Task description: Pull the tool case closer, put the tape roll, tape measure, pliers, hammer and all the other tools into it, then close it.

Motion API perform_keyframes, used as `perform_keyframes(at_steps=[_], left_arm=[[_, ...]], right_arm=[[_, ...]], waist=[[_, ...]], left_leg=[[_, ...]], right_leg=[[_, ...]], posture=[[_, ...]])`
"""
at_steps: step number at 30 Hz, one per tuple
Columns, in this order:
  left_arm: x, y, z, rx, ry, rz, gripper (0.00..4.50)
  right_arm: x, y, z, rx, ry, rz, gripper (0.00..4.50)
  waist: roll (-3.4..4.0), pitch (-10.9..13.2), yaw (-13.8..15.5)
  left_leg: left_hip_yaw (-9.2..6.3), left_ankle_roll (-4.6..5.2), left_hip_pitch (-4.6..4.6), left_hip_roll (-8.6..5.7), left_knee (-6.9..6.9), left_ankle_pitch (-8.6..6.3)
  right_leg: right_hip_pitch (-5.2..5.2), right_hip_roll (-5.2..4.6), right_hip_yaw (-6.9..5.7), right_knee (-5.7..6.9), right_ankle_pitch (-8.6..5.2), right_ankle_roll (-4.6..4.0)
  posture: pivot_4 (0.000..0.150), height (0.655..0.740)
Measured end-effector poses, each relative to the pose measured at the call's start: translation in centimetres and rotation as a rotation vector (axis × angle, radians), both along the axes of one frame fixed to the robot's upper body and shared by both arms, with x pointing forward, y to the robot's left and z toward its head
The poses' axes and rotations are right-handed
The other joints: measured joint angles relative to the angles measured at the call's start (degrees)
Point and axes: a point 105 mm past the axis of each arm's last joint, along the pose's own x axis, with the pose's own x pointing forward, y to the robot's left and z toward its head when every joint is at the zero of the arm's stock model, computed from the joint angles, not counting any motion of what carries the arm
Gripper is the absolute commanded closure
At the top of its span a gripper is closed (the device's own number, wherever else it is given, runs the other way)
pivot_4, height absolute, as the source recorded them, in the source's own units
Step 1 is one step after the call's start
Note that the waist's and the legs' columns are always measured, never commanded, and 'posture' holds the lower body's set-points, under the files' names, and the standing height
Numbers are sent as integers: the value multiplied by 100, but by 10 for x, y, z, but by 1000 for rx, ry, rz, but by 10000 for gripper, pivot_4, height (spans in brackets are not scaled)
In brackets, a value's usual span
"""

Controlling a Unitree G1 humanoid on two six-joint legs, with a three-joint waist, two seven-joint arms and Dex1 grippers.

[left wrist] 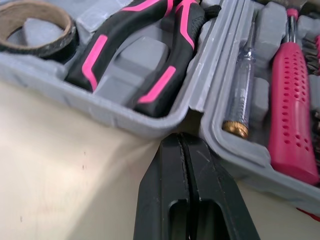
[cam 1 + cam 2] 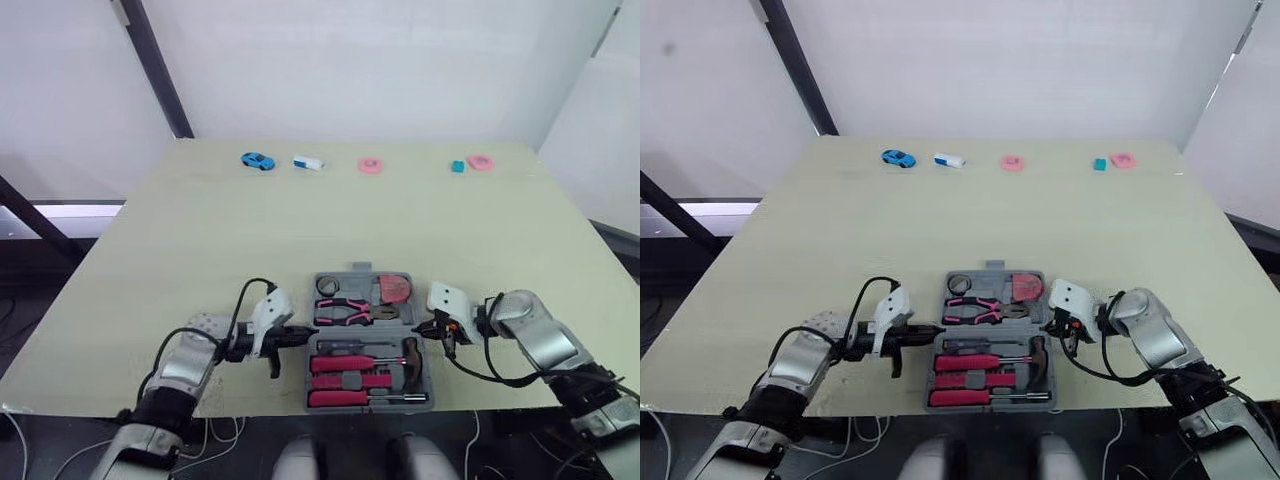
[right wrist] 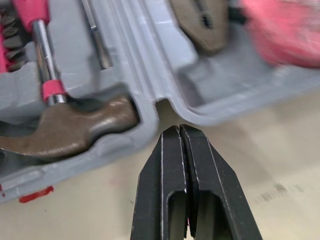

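Bearing the tool case (image 2: 358, 271), a table (image 2: 200, 230) meets seemingly white walls (image 2: 350, 60).

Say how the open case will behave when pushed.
Probably heavy for its size: the case holds a hammer, pliers and screwdrivers. Likely stiff moulded plastic, though it may fold at the hinge. Lying flat, it should slide, not tip.

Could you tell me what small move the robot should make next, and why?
Probably open the left gripper and back it away from the tool case. The tape roll, pliers and hammer already lie inside, and the right gripper sits, shut like the left, beside the hinge.
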Motion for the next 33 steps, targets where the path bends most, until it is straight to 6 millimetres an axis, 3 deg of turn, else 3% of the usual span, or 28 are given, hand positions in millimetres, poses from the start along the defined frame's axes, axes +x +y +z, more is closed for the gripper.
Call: perform_keyframes(at_steps=[2, 4, 5, 9, 13, 14, 20, 24, 27, 28, 29, 30, 33], left_arm=[[-4, 8, 2, -46, -4, 43, 45000], [-12, 21, 8, -86, -19, 86, 39754], [-16, 28, 11, -97, -28, 107, 39180], [-31, 52, 22, -136, -43, 187, 24981], [-50, 81, 24, -134, -25, 286, 4715], [-54, 89, 25, -131, -23, 312, 154], [-61, 100, 33, -128, -33, 329, 154], [-60, 90, 41, -152, -44, 292, 154], [-55, 77, 47, -174, -55, 248, 154], [-53, 70, 49, -182, -59, 227, 5489], [-50, 64, 51, -192, -66, 207, 6325], [-49, 56, 52, -206, -65, 181, 12672], [-42, 26, 57, -240, -75, 68, 24459]], right_arm=[[0, -8, 7, 61, -36, -27, 44726], [-3, -21, 16, 132, -82, -74, 39626], [-6, -29, 19, 153, -95, -99, 38950], [-24, -59, 25, 217, -111, -185, 23146], [-49, -91, 36, 243, -112, -279, 2645], [-55, -100, 40, 234, -115, -302, 0], [-76, -122, 51, 208, -94, -351, 0], [-77, -117, 55, 240, -75, -350, 0], [-67, -106, 61, 278, -77, -349, 0], [-61, -96, 64, 296, -67, -332, 0], [-58, -89, 65, 310, -63, -319, 0], [-52, -78, 65, 329, -37, -303, 0], [-32, -46, 65, 334, 17, -255, 0]], waist=[[-2, 1, 6], [-1, 1, 10], [-1, 1, 10], [-1, 1, 28], [-1, 1, 17], [-1, 1, 16], [-1, 1, 15], [-2, 1, 13], [-2, 1, 6], [-2, 1, 1], [-3, 0, 1], [-3, 0, -1], [-1, 2, 2]], left_leg=[[-2, 0, -2, 1, 0, 0], [-1, 0, -1, 1, -1, 0], [-1, 0, 0, 1, -1, 0], [0, 0, 2, -1, -2, 0], [2, -1, 9, -1, -4, -1], [2, -1, 12, 0, -5, -1], [4, -1, 15, 0, -2, -1], [4, -1, 14, 1, -2, -1], [5, -1, 15, 0, -2, -1], [5, -1, 15, 1, -2, 0], [3, -1, 13, 1, -1, 0], [4, -1, 15, 1, -1, -1], [3, -1, 9, -1, -2, 0]], right_leg=[[0, 0, -3, 0, 0, 0], [1, -3, -3, 0, 0, 0], [2, -5, -3, 0, 0, 0], [5, -13, -7, -2, -2, -1], [8, -17, -7, -2, -13, -18], [9, -17, -8, -3, -16, -17], [11, -20, -9, -4, -25, -1], [10, -20, -8, -5, -24, -2], [10, -19, -7, -5, -24, -2], [10, -18, -7, -5, -23, -4], [9, -16, -7, -5, -21, -8], [10, -16, -7, -5, -14, -19], [7, -14, -5, -5, -12, -22]], posture=[[1500, 7400], [1500, 7400], [1500, 7400], [1500, 7400], [1500, 7400], [1500, 7400], [1500, 7400], [1500, 7400], [1500, 7400], [1500, 7400], [1500, 7400], [1500, 7400], [1500, 7400]])
